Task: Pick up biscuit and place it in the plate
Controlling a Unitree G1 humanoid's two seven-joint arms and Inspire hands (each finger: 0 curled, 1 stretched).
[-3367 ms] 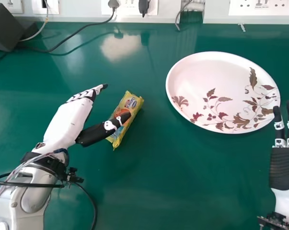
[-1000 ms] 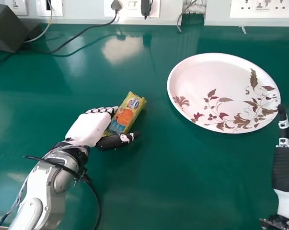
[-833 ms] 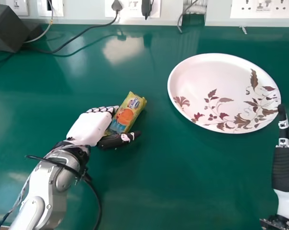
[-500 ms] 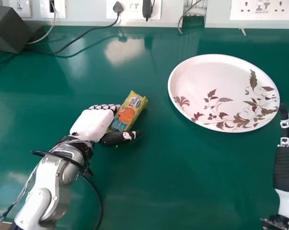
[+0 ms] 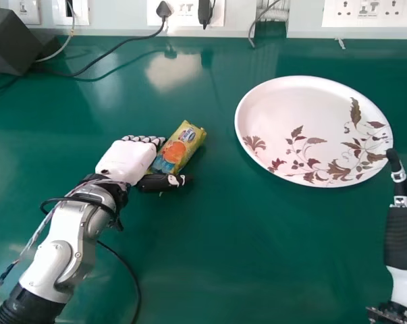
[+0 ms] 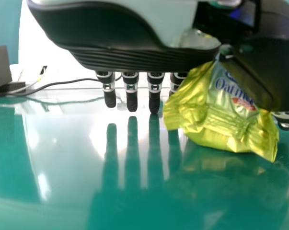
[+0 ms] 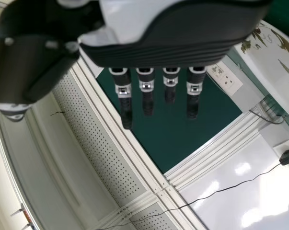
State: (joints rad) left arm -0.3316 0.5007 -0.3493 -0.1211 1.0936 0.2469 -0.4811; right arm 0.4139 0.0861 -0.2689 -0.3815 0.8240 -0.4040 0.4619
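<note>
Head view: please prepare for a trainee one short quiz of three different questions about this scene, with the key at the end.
1. Fill the gap: The white plate is decorated with printed ____.
2. Choose: Which has the yellow biscuit packet between its thumb and fingers?
A) right hand
B) left hand
C) neither
3. True or false: The biscuit packet already lies on the plate.

Key: 1 leaves; 2 B; 3 false.

Bright | tabletop (image 5: 257, 256): pale glare toward far side | right wrist view: edge distortion
</note>
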